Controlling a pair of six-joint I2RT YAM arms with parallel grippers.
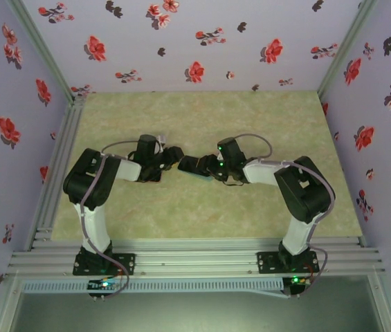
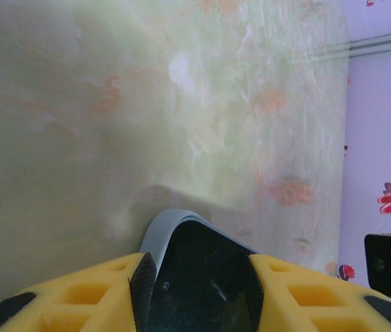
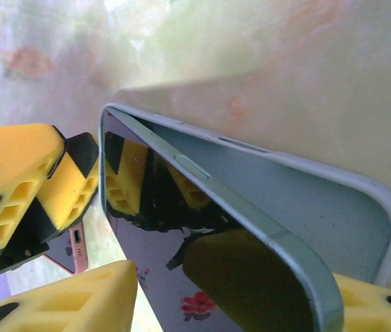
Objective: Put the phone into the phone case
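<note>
Closest to me, my left fingers (image 2: 77, 301) stand part open just off one end of the phone (image 2: 202, 277). My right fingers (image 3: 84, 297) stand apart on either side of the other end; I cannot tell whether they press on it. All this is at the middle of the bench (image 1: 202, 117), well away from every edge. I judge the job part done: the phone sits in the case (image 3: 306, 200) along one long side only. Its buttoned side is tilted up, with the case's bare floor and far wall showing beyond it. That side has yet to be pressed down into the rim.
</note>
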